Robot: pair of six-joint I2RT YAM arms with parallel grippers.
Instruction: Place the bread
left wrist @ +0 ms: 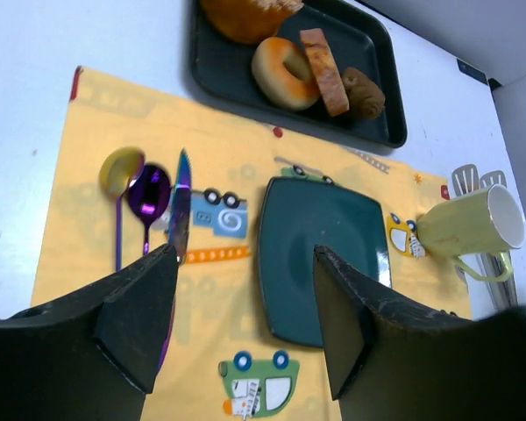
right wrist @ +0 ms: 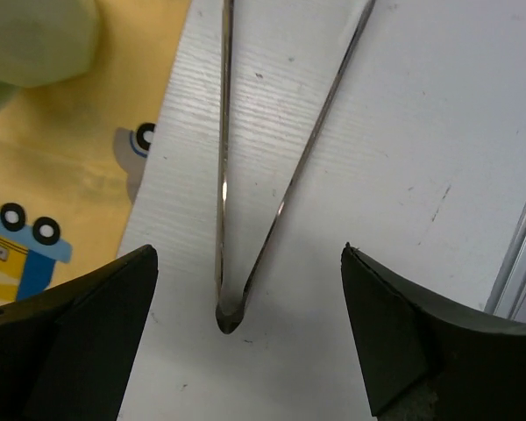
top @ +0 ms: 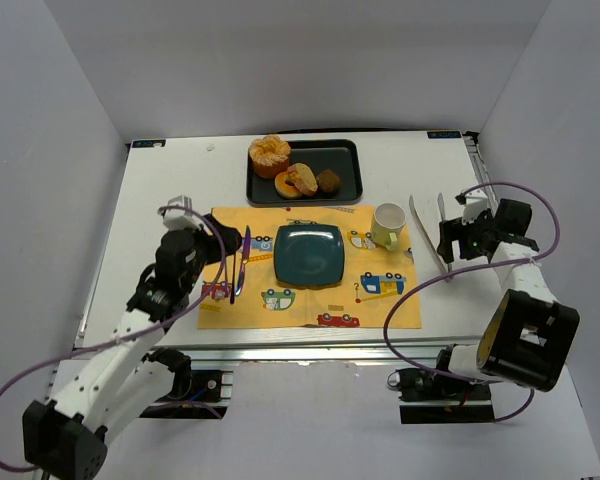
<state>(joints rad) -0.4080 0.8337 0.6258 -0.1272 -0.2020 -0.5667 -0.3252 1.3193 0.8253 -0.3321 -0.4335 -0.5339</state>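
- Left gripper point(left wrist: 245, 263): jaws apart, nothing between the fingers point(left wrist: 136, 324). It hangs over the yellow placemat point(left wrist: 88, 175).
- Bread point(left wrist: 324, 72): far ahead of the left gripper and a little to its right, in the dark tray point(left wrist: 373, 44). The slice leans on the doughnut, cut face up. It is pressed between the ring doughnut point(left wrist: 267, 70) on its left and a small brown piece point(left wrist: 366, 92) on its right.
- Orange bun point(left wrist: 245, 13): at the tray's far-left end, touching the doughnut.
- Teal plate point(left wrist: 320, 254): just ahead of the left gripper's right finger, between gripper and tray.
- Knife point(left wrist: 180, 206) and two spoons, purple point(left wrist: 147, 195) and yellow point(left wrist: 121, 169): ahead of the left finger, lying side by side.
- Pale mug point(left wrist: 469, 228): well off to the gripper's right, tipped on its side in this view.
- Right gripper point(right wrist: 248, 254): jaws spread wide, above the white table point(right wrist: 403, 132).
- Metal tongs point(right wrist: 223, 175): the joined end lies between the right fingers, the arms running ahead. No finger touches them.
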